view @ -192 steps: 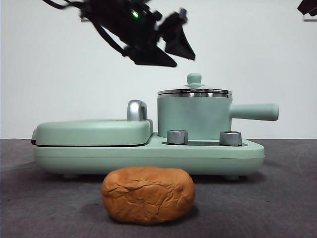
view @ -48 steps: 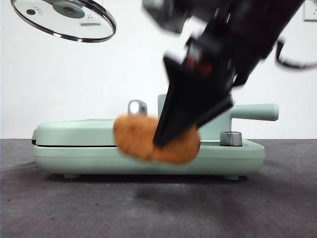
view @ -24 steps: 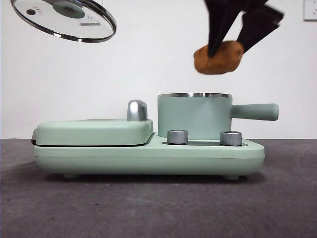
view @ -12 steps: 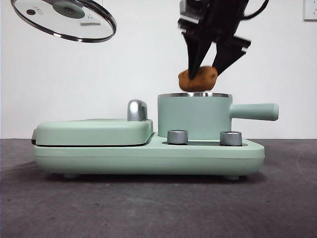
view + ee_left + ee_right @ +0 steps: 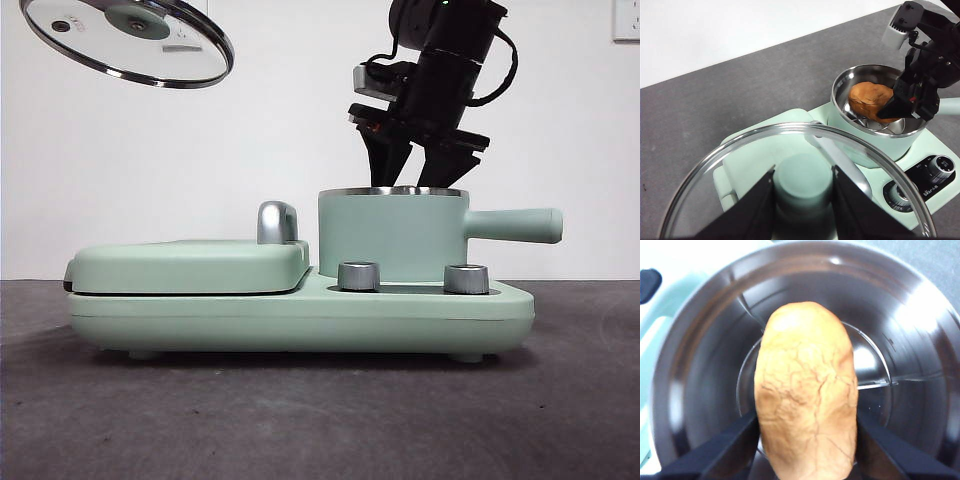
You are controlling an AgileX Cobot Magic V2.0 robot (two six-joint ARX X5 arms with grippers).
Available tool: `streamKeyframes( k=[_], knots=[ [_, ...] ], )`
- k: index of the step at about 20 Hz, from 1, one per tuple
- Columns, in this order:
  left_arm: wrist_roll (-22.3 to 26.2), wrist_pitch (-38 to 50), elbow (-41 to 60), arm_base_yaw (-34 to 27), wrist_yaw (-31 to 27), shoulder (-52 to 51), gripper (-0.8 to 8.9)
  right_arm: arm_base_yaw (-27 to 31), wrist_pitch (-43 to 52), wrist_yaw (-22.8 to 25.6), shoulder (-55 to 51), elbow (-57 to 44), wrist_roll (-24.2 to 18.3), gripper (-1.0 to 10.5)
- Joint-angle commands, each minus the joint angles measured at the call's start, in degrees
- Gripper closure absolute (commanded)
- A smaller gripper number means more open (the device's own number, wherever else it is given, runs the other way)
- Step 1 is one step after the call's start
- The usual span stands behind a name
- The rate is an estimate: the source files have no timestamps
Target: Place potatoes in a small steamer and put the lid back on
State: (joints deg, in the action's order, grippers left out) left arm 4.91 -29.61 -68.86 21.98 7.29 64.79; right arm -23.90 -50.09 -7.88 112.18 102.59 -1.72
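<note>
Potato (image 5: 807, 395): one orange-brown lump, cracked skin, inside the steamer's steel bowl; I have it pinched between the jaws of my right gripper (image 5: 897, 102), lowered below the rim so that it drops no distance when I let go. Whether it already touches the bottom I cannot tell. In the front view it is hidden behind the pot wall.

Steamer (image 5: 392, 236): mint pot, centre right of the front view, open-topped, handle pointing right, seated on the mint cooker base (image 5: 300, 315).

Lid (image 5: 128, 40): glass disc, upper left of the front view, tilted, held well clear so the pot mouth is free. My left gripper (image 5: 802, 200) is closed on its mint knob (image 5: 802, 181).

Griddle cover (image 5: 185, 266): flat, closed, left of the pot, untouched.

Desk (image 5: 300, 420): dark grey, carrying the cooker.
</note>
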Motion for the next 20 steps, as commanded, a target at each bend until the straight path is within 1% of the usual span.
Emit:
streamKeyframes(
  k=[1, 5, 7, 11, 13, 14, 16, 19, 20],
  knots=[
    [0.0, 1.7, -1.0, 0.2, 0.0, -0.1, 7.99, -0.3, 0.4, 0.0, 1.1, 1.4, -0.6, 6.7],
    [0.0, 1.4, -1.0, 0.2, 0.0, -0.1, 7.99, -0.3, 0.6, 0.0, 1.1, 1.4, -1.4, 6.6],
    [0.0, 0.8, -1.0, 0.2, 0.0, -0.1, 7.99, -0.3, 0.5, -0.8, 0.3, 1.5, -1.8, 6.2],
    [0.0, 0.7, -1.0, 0.2, 0.0, -0.1, 7.99, -0.7, -5.3, -1.1, -6.8, 1.6, -1.2, 6.3],
    [0.0, 0.7, -1.0, 0.2, 0.0, -0.1, 7.99, -1.4, -5.0, -1.0, -11.1, 0.7, -1.2, 6.3],
    [0.0, 0.7, -1.0, 0.2, 0.0, -0.1, 7.99, -1.7, -3.3, -0.6, -13.5, -0.7, -1.2, 6.3],
    [0.0, 0.7, -1.0, 0.2, 0.0, -0.1, 7.99, -2.6, 2.8, 3.2, -20.1, -7.5, -0.3, 6.3],
    [0.0, 0.7, -1.0, 0.2, 0.0, -0.1, 7.99, -2.7, 12.0, 4.2, -31.4, -22.8, 2.4, 6.3],
    [0.0, 0.8, -1.0, 0.2, 0.0, 0.0, 7.99, -2.7, 14.6, 5.4, -35.6, -28.4, 2.9, 6.3]
  ],
)
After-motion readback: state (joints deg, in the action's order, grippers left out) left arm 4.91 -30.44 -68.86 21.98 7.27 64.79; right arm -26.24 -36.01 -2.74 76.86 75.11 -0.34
